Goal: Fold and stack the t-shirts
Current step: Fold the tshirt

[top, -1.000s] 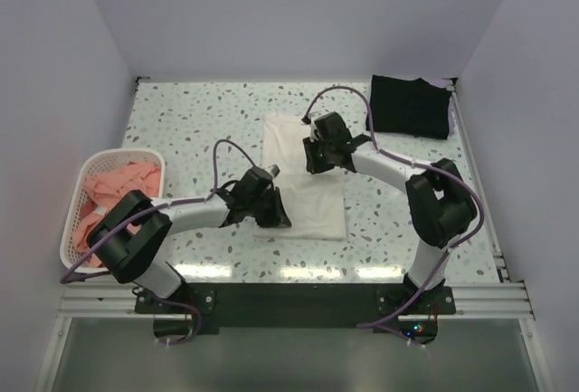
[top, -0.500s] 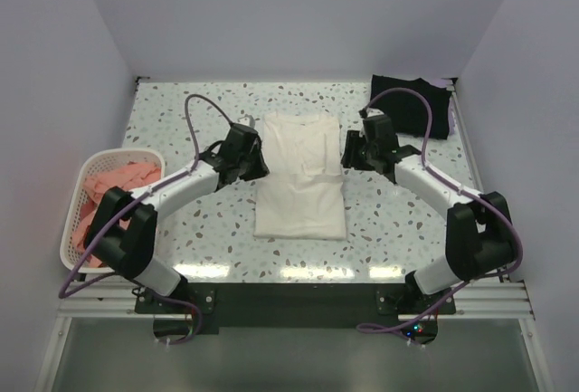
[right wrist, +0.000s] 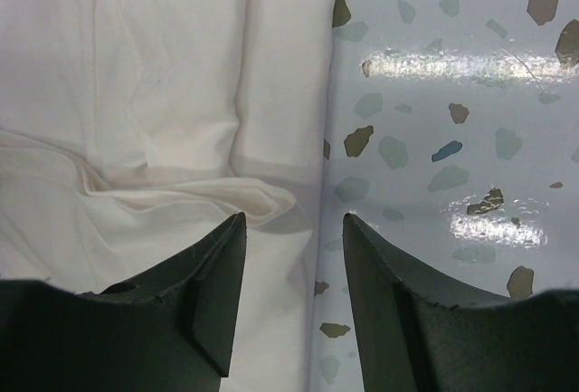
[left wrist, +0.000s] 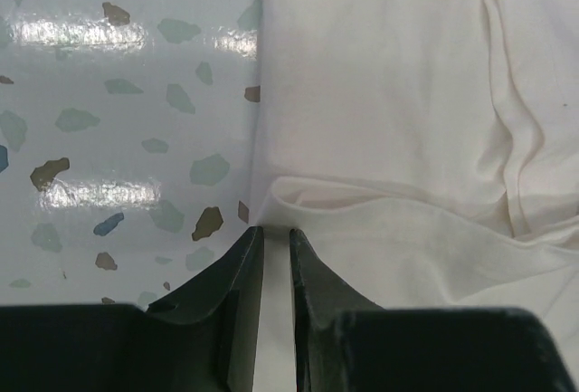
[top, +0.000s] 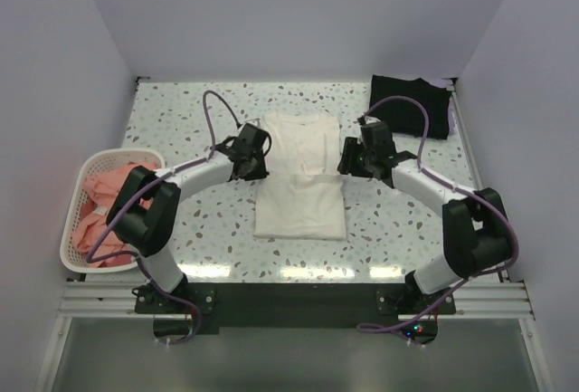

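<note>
The soft white cloth t-shirt (top: 300, 188) lies flat on the shiny speckled table (top: 181, 120), between the two claws. The left claw (left wrist: 276, 234) is open just a crack, with the shirt's edge right at its tips. The right claw (right wrist: 294, 220) is open wider, and the other edge sits under its gap. I think both edges need pinching next. Go low, catch every layer, and lift both sides together so the fold comes out straight.
</note>
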